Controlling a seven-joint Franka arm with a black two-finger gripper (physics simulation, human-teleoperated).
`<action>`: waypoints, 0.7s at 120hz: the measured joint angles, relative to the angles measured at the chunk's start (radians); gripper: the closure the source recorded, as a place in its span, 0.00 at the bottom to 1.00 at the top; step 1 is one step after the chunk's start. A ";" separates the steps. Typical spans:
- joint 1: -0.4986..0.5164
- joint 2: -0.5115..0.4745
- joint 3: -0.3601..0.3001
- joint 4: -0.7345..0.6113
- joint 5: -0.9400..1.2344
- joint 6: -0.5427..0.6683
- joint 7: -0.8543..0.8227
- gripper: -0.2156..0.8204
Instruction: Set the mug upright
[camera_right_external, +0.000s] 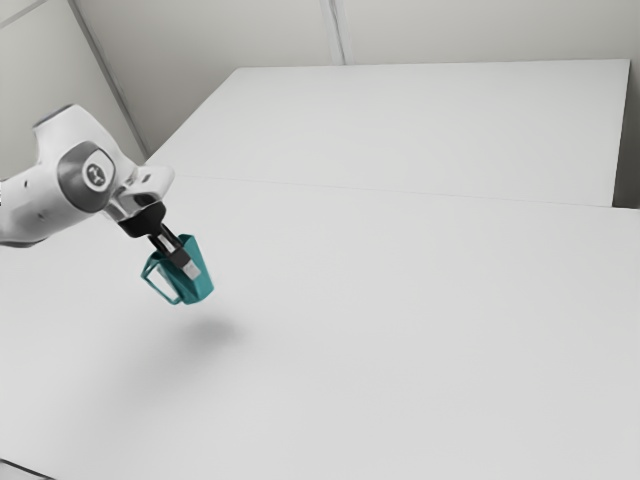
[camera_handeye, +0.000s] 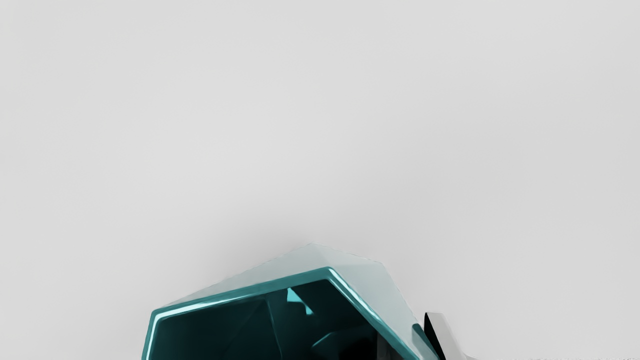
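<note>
Okay, so the mug (camera_right_external: 200, 275) is up in the air and tilted, roughly 9 o'clock from the middle of the exterior view. Its mouth leans toward about 11 o'clock, base toward 5, with the handle (camera_right_external: 158, 291) sticking out on the 8 o'clock side. Definitely not upright or set down: there's a soft shadow (camera_right_external: 212, 333) on the table around 6 o'clock from it, well apart from the base.

The gripper (camera_right_external: 187, 267) is closed down on the mug's side wall, only a narrow gap between its fingers. Wrist view has one fingertip (camera_handeye: 442, 330) right outside the wall, and what looks like the other in the dark inside the rim (camera_handeye: 250, 289).

Going outward, the white arm (camera_right_external: 70, 180) comes in from 9 o'clock and reaches the mug from its 11 o'clock side. White table (camera_right_external: 400, 330) underneath, pale wall (camera_right_external: 220, 30) up at 12.
</note>
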 joint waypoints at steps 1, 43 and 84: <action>-0.001 0.000 -0.002 0.000 0.008 0.002 -0.007 0.93; -0.020 0.003 -0.071 -0.034 0.221 0.097 -0.272 0.94; -0.033 0.018 -0.112 -0.067 0.345 0.172 -0.494 0.93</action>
